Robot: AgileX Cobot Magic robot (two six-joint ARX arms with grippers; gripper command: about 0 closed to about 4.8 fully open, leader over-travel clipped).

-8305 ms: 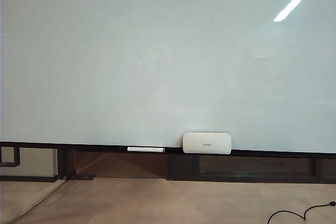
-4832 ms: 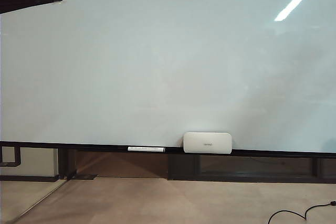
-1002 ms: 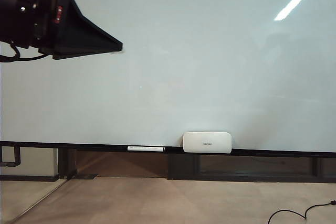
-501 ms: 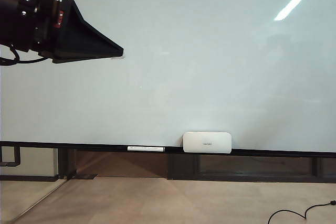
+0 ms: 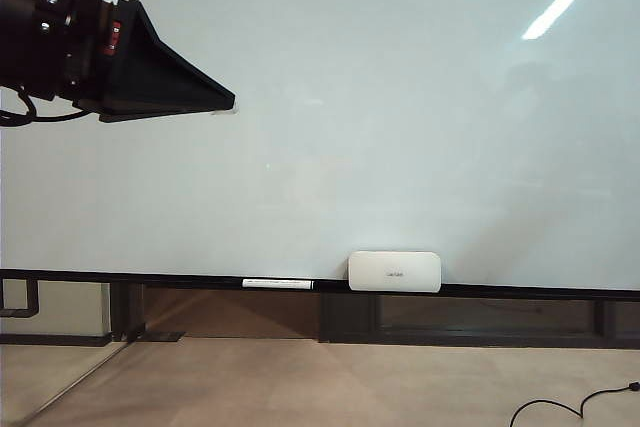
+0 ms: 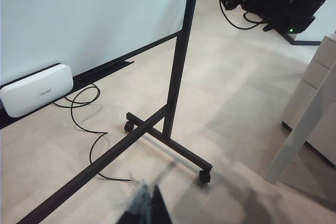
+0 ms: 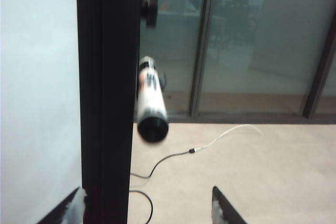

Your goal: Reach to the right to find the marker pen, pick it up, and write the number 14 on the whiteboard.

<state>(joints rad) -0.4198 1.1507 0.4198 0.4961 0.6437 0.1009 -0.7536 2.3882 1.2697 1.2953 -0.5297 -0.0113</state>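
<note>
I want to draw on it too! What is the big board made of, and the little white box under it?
The whiteboard looks like glossy coated metal or glass: ceiling lights mirror in it. The white eraser on its rail looks like smooth matte plastic, with rounded corners and a small printed word. Both are guesses.

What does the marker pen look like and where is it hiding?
Find the whiteboard and follow it to the black upright post at its edge. The marker pen juts out beside that post, off the floor, ahead of the right hand, whose fingers stand wide apart. It is a white tube with a black end and a dark and reddish label, unlike the thin cables on the floor below.
</note>
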